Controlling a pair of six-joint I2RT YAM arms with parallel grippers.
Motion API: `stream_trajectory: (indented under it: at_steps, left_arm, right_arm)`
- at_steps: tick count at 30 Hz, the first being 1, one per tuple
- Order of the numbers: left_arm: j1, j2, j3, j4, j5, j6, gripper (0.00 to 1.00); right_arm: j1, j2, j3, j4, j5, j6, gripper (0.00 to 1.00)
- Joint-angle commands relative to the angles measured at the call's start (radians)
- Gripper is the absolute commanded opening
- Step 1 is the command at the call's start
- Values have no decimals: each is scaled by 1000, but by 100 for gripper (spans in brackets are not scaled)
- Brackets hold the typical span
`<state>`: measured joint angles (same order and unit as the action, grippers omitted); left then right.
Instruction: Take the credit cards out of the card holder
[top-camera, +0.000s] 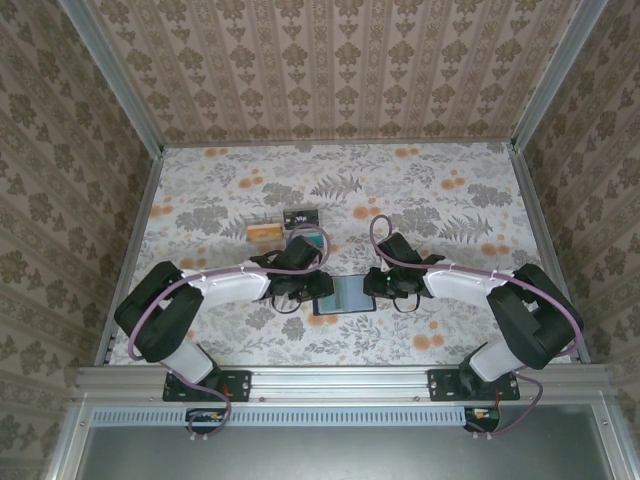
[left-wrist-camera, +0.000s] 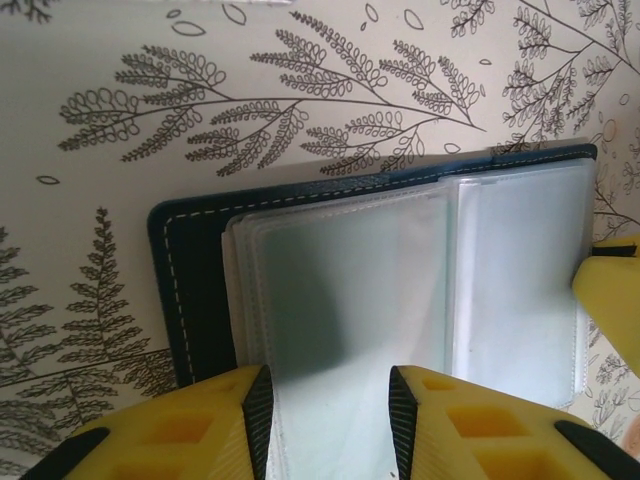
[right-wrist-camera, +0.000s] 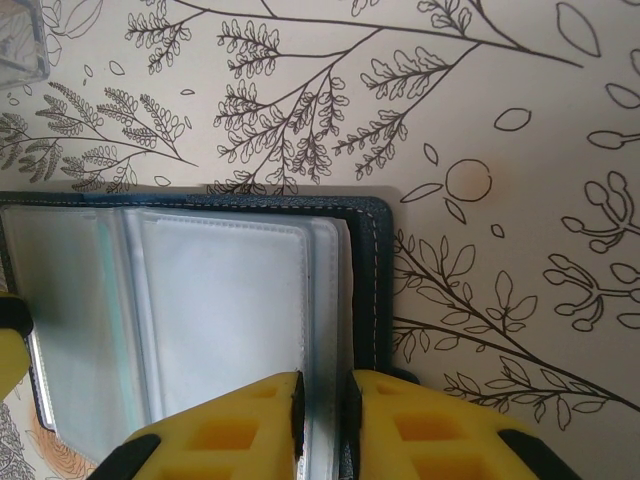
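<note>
The card holder (top-camera: 347, 295) lies open on the table between both arms, navy cover down, greyish see-through sleeves (left-wrist-camera: 350, 280) facing up. My left gripper (left-wrist-camera: 330, 425) hangs over its left half, jaws apart, a sleeve page beneath the gap. My right gripper (right-wrist-camera: 320, 430) is at the holder's right edge (right-wrist-camera: 365, 280), its pads nearly together on the edge of the sleeve pages (right-wrist-camera: 322, 300). The sleeves look pale; I cannot make out a card inside them. An orange-tan credit card (top-camera: 265, 232) lies flat on the table behind the left gripper (top-camera: 300, 283).
A small dark rectangular item (top-camera: 302, 215) sits next to the orange-tan card. A clear plastic corner (right-wrist-camera: 20, 40) shows at the top left of the right wrist view. The right gripper's yellow finger (left-wrist-camera: 610, 275) rests on the holder's right edge. Aluminium rails and patterned walls enclose the table (top-camera: 450, 200).
</note>
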<state>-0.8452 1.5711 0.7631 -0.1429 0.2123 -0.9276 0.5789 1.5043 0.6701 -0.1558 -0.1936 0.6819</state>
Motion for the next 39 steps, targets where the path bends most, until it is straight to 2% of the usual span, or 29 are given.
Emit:
stream_trajectory:
  at_steps: [1,12,23,39]
  left_arm:
    - [-7,-20,22,-46,-28,-2,38]
    - [-15,33,29,-10,12,-10,38]
    - [-17,45,-2,219,145,-28,45]
    - [-46,115,98,272,240,18,46]
  right_arm:
    - [7,5,-33,-51,16,8,23]
    - [7,13,-24,-50,8,5,23]
    - [8,19,-26,-46,3,7,23]
    - [1,-36,-27,-63,46,25,25]
